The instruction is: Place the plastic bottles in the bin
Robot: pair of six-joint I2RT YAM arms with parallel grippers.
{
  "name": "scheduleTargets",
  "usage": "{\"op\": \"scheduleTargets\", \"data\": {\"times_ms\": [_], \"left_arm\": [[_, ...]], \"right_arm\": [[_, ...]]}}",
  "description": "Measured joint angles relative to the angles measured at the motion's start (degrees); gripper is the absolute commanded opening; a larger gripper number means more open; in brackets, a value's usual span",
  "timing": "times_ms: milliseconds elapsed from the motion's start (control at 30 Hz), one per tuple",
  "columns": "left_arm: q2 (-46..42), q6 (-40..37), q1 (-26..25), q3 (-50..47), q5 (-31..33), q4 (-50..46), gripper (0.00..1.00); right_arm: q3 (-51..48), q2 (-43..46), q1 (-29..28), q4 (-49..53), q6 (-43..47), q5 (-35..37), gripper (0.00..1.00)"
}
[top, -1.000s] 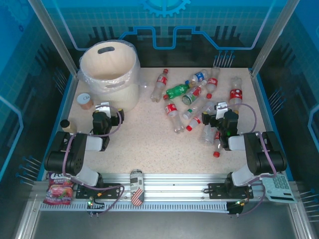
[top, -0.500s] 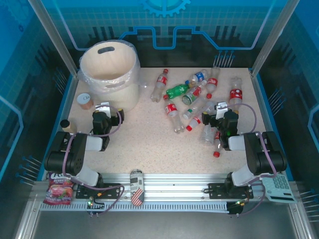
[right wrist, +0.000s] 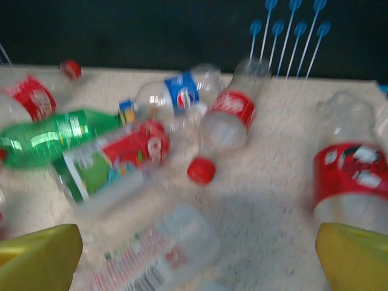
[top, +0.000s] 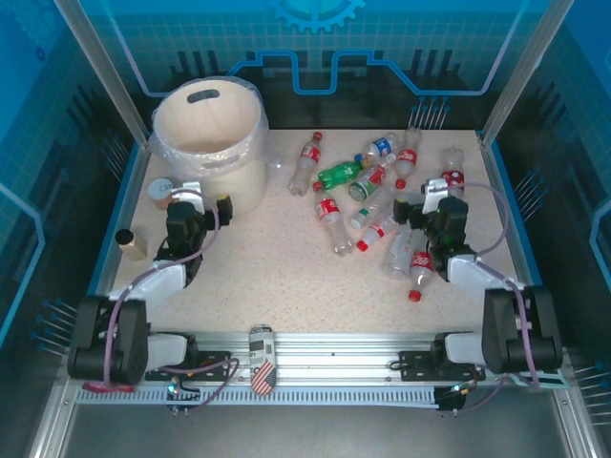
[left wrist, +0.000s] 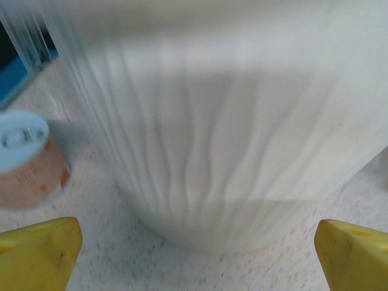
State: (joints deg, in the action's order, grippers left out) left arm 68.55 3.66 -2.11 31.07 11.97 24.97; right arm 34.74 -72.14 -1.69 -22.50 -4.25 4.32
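Now stretched forward out of a tucked pose: left gripper just before the bin, jaws spread, empty; right gripper well right of the bin, jaws spread above the plastic bottles. All lying loose right of the bin; first pickup probably next.

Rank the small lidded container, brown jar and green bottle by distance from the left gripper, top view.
From the left gripper:
1. small lidded container, just to its left.
2. brown jar, left table edge.
3. green bottle, far right.
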Motion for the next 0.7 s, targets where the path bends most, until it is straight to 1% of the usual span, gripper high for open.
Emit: {"op": "scheduleTargets", "data": {"times_ms": [100,167,233,300,400,467,500,600,700], "left_arm": [[-5.62,4.52,-1.25,7.10,0.50,-11.91,0.99],[-8.02,8.37,-2.27,10.82,0.17,-18.03,0.99],[-9.07,12.22,-3.48,13.55,-1.38,-23.43,0.99],[-8.66,15.63,-4.68,14.78,-4.87,-27.21,0.98],[-6.21,19.28,-7.91,15.17,-9.20,-31.80,0.98],[-4.24,20.74,-11.47,15.52,-10.80,-34.34,0.98],[-3.15,21.33,-13.38,16.04,-11.47,-35.58,0.98],[-0.44,22.40,-17.46,18.34,-13.00,-38.38,0.99],[0.76,23.69,-19.45,20.37,-13.79,-39.91,0.99]], "right_arm": [[9.57,3.10,0.07,13.49,-3.15,3.17,1.00],[15.47,3.52,0.46,21.22,-4.44,4.87,1.00],[19.65,3.19,1.75,27.06,-4.79,4.87,1.00],[23.21,1.16,4.33,32.81,-4.85,3.72,1.00],[30.10,-6.67,9.29,40.81,-5.03,1.42,1.00],[34.53,-12.81,11.58,45.00,-5.01,0.70,0.97],[36.70,-15.98,12.37,46.93,-4.96,0.46,0.97],[42.88,-24.39,13.38,51.49,-4.59,-0.09,0.95],[47.28,-30.62,13.40,54.05,-4.07,0.59,0.95]]}}
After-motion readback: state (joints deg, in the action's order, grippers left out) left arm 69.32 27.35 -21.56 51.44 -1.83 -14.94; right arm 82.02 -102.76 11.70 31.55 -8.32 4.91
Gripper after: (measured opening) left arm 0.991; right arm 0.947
